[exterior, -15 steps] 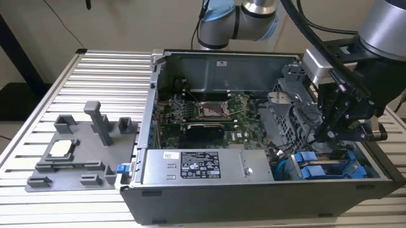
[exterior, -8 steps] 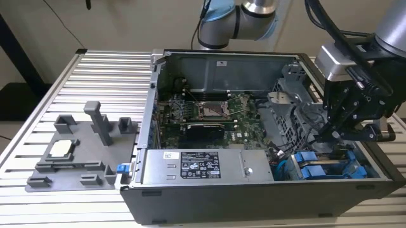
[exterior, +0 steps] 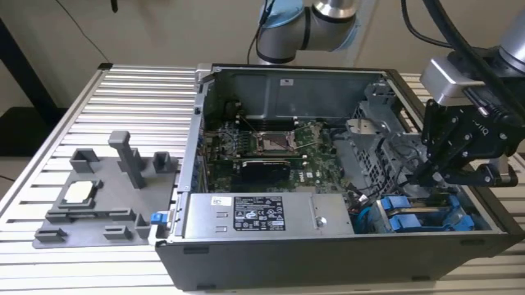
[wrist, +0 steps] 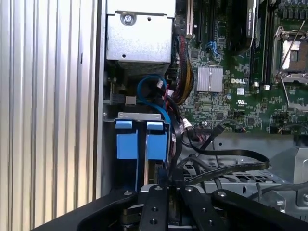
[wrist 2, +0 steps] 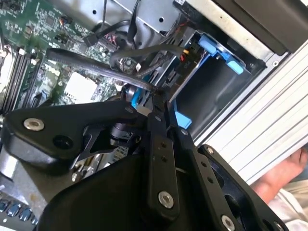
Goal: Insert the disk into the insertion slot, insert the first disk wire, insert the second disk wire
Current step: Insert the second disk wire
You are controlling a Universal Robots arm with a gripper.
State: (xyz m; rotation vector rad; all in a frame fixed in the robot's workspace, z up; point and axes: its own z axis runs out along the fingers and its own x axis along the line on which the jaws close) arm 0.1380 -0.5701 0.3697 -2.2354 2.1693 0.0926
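**Pincer.** The gripper (exterior: 443, 177) is hanging inside the open computer case (exterior: 271, 255), over the case's corner nearest the camera at the exterior view's right. Its black linkages are crowding the foreground in both wrist views (wrist 2: 156, 108) (wrist: 168, 190). It is nearly shut and most likely clamping something.

**Around the tip.** A thin blue wire (wrist: 155, 94) and a bundle of black cables (wrist: 216, 156) are running just beside the gripper's tip, looping from the motherboard side toward the drive cage.

**Task items.** The disk (exterior: 407, 222) is showing as a bright blue frame and is sitting in the insertion slot (wrist 2: 211, 91) of the grey sheet-metal cage (wrist: 139, 116), in that same near corner of the case. A second blue frame (exterior: 395, 203) is lying just beside it. In the first wrist view the two blue handles (wrist: 126, 140) are standing side by side under the cage's edge. The drive bodies are lying out of sight.

**Rest of the case.** The grey power-supply box (exterior: 262, 215) is occupying the near wall, next to the cage. The green motherboard (exterior: 262, 144) is lying behind it, toward the far wall.

**Table.** The case is resting on a ribbed aluminium table (exterior: 139, 92). A grey fixture tray (exterior: 98, 196) is lying near the table's edge at the exterior view's left, well apart from the gripper.
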